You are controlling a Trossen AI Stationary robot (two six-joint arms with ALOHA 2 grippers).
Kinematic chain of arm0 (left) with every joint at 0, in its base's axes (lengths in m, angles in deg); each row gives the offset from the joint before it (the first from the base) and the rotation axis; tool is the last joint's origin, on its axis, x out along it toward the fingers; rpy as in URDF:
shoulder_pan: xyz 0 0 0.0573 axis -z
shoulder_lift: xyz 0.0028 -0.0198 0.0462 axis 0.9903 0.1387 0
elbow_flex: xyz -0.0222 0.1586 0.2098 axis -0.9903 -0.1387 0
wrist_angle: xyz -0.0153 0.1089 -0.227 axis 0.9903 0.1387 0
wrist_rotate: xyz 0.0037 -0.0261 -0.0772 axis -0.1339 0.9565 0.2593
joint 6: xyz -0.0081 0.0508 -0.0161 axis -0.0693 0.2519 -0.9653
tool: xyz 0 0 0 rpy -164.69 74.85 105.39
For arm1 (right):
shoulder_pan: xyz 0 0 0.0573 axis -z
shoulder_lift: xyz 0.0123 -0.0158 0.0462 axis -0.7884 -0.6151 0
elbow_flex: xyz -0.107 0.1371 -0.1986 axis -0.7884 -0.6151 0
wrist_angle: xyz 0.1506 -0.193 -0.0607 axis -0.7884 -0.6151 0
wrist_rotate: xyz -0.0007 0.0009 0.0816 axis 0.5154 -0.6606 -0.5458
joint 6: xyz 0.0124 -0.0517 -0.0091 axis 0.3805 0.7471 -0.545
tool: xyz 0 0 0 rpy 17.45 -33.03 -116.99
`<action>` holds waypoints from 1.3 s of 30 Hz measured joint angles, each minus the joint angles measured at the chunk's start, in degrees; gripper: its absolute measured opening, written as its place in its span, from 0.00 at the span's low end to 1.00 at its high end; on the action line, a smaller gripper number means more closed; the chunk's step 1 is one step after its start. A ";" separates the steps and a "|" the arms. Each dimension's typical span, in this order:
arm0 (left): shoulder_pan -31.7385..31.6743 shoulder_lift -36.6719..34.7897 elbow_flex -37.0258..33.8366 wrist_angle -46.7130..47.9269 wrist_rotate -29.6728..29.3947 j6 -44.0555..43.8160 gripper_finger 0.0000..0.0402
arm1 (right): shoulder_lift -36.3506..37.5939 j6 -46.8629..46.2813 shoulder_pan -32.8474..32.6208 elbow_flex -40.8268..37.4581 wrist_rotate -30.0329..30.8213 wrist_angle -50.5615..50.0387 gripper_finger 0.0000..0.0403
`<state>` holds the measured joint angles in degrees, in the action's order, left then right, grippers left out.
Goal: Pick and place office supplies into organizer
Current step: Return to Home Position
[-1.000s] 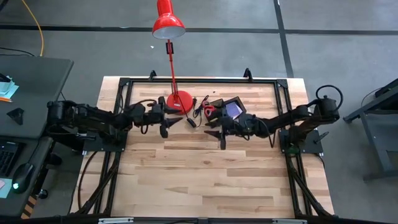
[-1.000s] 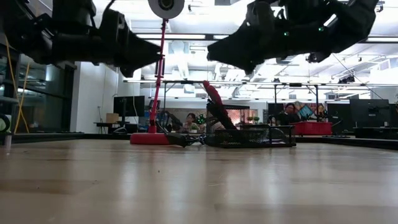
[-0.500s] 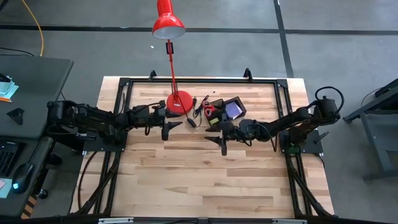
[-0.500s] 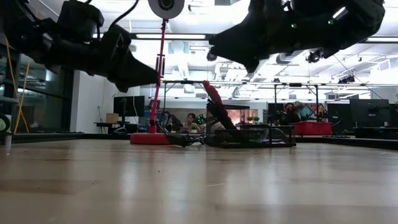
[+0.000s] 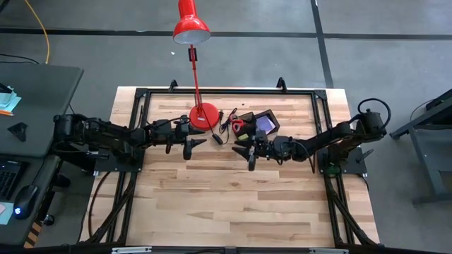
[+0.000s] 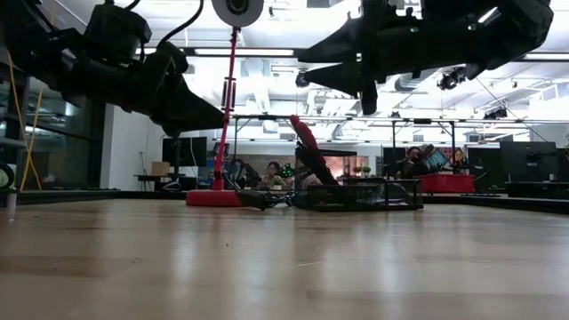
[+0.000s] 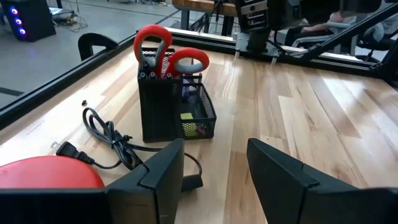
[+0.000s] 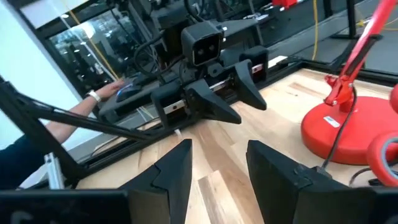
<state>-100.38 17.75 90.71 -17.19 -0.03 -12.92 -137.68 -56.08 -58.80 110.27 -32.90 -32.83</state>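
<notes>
Grey floor (image 5: 395, 70) crossed by dark lines; dark desk (image 5: 35, 99) at left; ceiling strip lights (image 6: 267, 52) overhead.

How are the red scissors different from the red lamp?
The scissors stand handles-up inside the black organizer; the lamp stands on the table near it. The scissors are short with two loop handles; the lamp is tall, with a thin stem and round base. Both are red. The left gripper and right gripper hover nearby, fingers open.

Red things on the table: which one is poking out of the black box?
The red-handled scissors, standing handles-up in the black organizer. The other red thing, the lamp's round base, sits flat on the table beside it.
</notes>
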 joint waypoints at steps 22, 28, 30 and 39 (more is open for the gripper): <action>0.00 0.00 0.00 0.37 0.35 0.00 0.42 | 0.00 3.83 -0.44 0.00 -0.56 4.25 0.36; 0.00 0.00 0.00 0.37 0.40 0.00 0.42 | 0.00 3.15 -0.80 0.02 -2.24 3.39 0.36; 0.00 0.00 0.00 0.37 0.40 0.00 0.42 | 0.00 3.21 -1.39 0.01 -5.47 3.11 0.36; 0.00 0.00 0.00 0.37 0.40 0.00 0.42 | 0.00 3.21 -7.70 0.01 -17.69 2.07 0.36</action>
<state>-100.38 17.75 90.71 -16.82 0.37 -12.92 -137.68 -52.87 -66.50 110.28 -50.59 -30.77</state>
